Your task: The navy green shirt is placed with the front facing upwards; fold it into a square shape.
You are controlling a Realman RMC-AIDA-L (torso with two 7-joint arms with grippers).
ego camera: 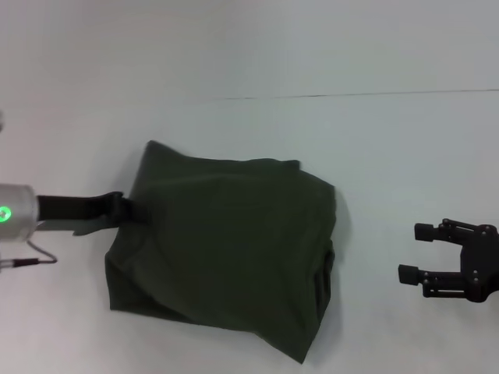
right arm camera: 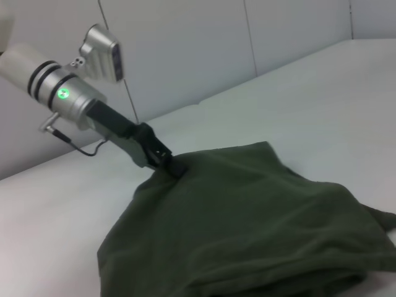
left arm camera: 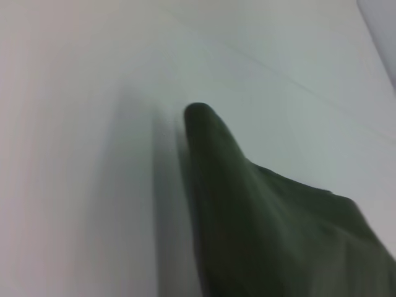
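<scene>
The left pincer [ego camera: 131, 209] is closed on the left edge of the navy green shirt [ego camera: 226, 249], seemingly to carry a fold across the bench [ego camera: 249, 54], while the right pincer [ego camera: 425, 251] waits agape, well beyond the shirt's far side.

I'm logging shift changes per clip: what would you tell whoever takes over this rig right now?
Left claw: at the shirt's left edge, shut on the fabric there.
Right claw: open, holding nothing, off to the shirt's right above the table.
Navy green shirt: mid-table, already folded into a rough, lumpy block, plain green side up; edges uneven, near corner sticks out.
Done: main folds.
Left: probably release the left edge, then flatten and square the corners.
</scene>
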